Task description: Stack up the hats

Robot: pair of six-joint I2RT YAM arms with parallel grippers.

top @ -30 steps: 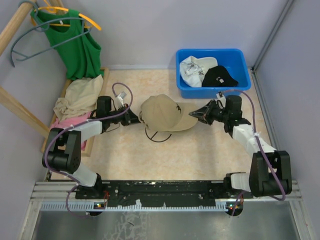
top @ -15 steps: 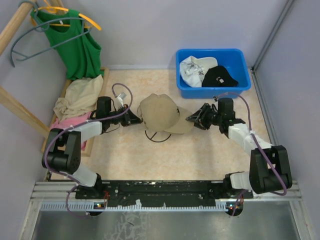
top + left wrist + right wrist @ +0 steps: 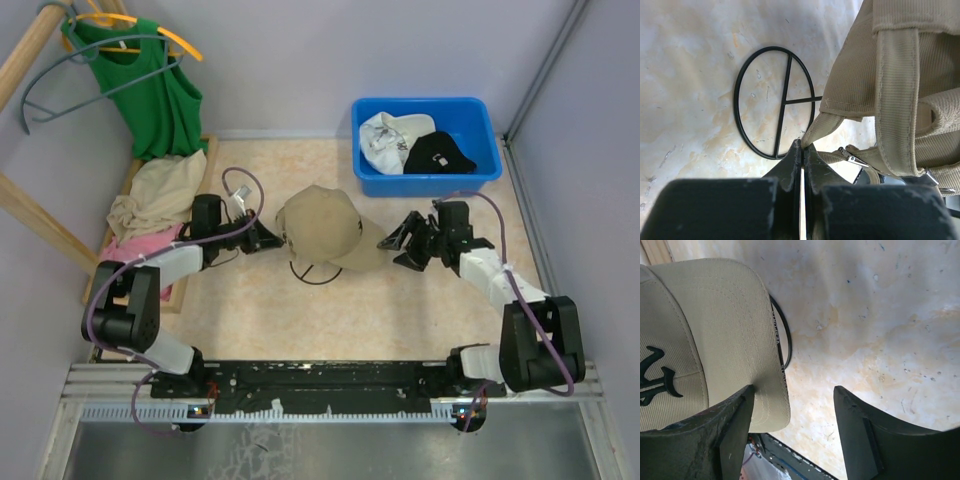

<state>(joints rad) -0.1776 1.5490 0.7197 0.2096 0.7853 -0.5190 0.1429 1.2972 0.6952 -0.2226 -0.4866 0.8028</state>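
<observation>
A tan hat (image 3: 318, 228) lies mid-table, brim toward the right. My left gripper (image 3: 268, 240) is at its left side, shut on the hat's back strap (image 3: 816, 131); in the left wrist view the jaws (image 3: 802, 146) pinch the strap's end. My right gripper (image 3: 400, 243) stands open just right of the brim. In the right wrist view the brim (image 3: 725, 340) lies against the left finger (image 3: 742, 405), and bare table shows between the jaws (image 3: 794, 392). A white hat (image 3: 385, 138) and a black hat (image 3: 438, 153) lie in the blue bin (image 3: 470, 112).
A dark wire ring (image 3: 318, 272) lies under the tan hat's near edge. At the left, a beige cloth (image 3: 160, 190) rests on a wooden board. A green top (image 3: 150, 90) hangs on a hanger above it. Walls close in at the back and right.
My right gripper has opened, let go of the tan hat's brim and drawn back a little. The hat has settled slightly leftward. The left gripper stays shut on the strap.
</observation>
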